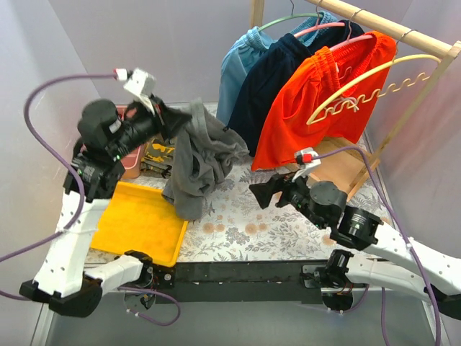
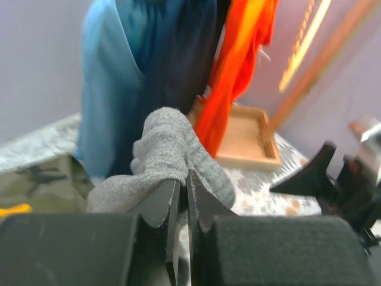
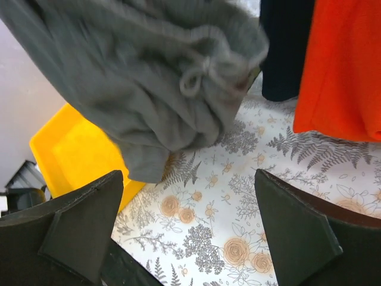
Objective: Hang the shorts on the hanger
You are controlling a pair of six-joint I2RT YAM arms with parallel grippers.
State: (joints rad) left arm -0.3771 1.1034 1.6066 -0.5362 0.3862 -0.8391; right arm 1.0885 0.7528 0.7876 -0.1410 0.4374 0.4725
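The dark grey shorts hang from my left gripper, which is shut on their top edge and holds them above the table. In the left wrist view the grey fabric is pinched between the closed jaws of the left gripper. My right gripper is open and empty, well above the flowered cloth to the right of the shorts; its wrist view shows the shorts hanging ahead. The cream hanger with the wavy lower bar hangs on the wooden rail at the right, in front of the orange shorts.
A yellow tray lies front left. A camouflage garment and a pink bin lie behind the shorts. Light blue and navy garments hang on the wooden rack, whose base stands on the right.
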